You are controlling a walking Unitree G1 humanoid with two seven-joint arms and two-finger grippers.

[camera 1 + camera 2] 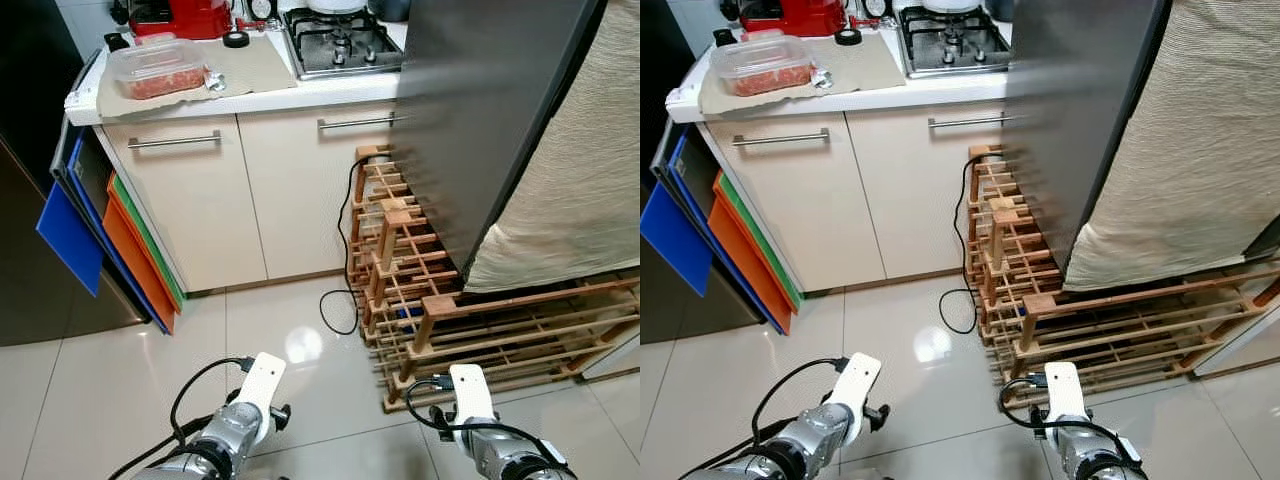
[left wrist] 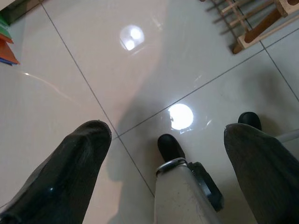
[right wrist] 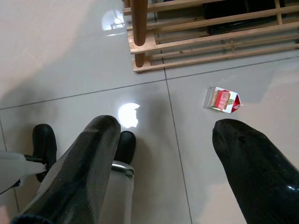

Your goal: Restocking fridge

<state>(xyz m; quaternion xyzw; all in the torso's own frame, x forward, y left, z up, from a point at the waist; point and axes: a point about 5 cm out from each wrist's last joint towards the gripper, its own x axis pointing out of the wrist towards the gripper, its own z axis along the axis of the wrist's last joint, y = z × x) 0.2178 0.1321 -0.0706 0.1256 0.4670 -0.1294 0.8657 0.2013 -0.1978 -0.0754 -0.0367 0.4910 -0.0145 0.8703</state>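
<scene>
Both arms hang low over the glossy tiled floor, their white wrist mounts at the bottom of the eye views, left arm (image 1: 256,392) and right arm (image 1: 470,398). My left gripper (image 2: 168,133) is open with nothing held between its fingers. My right gripper (image 3: 166,128) is open too and holds nothing. A small red and white carton (image 3: 222,100) lies on the floor just beyond the right fingers, near the foot of a wooden rack (image 3: 187,44). A tall grey metal panel (image 1: 480,110), which looks like part of the fridge, stands at the right. A clear plastic box of reddish food (image 1: 155,68) sits on the counter.
The wooden lattice rack (image 1: 420,290) stands under the grey panel, a beige cloth (image 1: 580,190) draped beside it. A black cable (image 1: 340,250) loops on the floor. Cream cabinets (image 1: 250,190) with a gas hob (image 1: 340,40) are ahead. Coloured boards (image 1: 120,240) lean at the left beside a dark appliance (image 1: 25,250).
</scene>
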